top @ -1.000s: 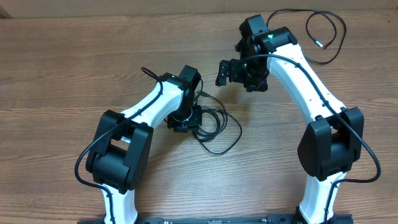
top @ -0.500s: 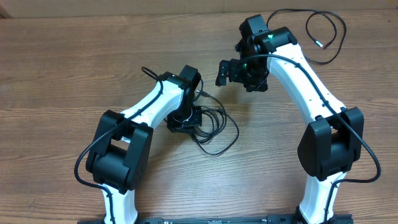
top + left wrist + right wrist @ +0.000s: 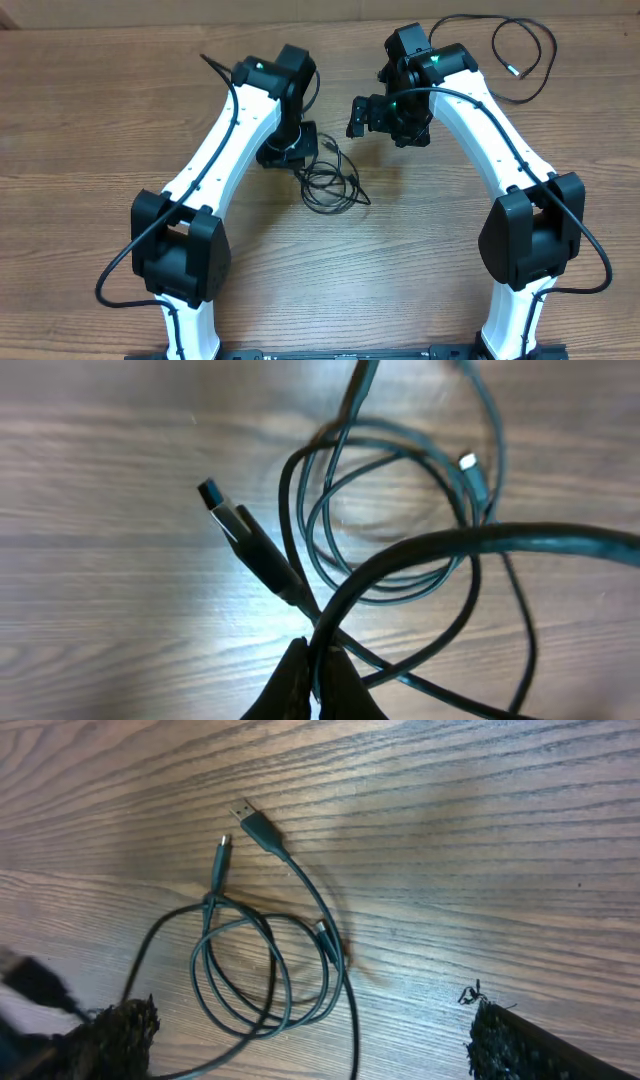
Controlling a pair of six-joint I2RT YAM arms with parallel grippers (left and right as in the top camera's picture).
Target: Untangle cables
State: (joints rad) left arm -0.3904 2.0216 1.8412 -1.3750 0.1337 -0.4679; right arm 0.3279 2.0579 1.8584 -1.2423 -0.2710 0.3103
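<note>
While your left gripper clamps one strand of the tangled cables, that bundle hangs looped above the wooden table between the two arms, its USB plug free. Your right gripper hangs above the table with jaws spread wide, grasping nothing. A separate cable lies at the far right.

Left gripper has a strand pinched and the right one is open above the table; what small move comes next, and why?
Likely keep lifting the coiled cables with the left gripper. The left gripper is shut on a strand, and the loops hang interlaced above the table, so lifting further would probably raise the whole bundle.
</note>
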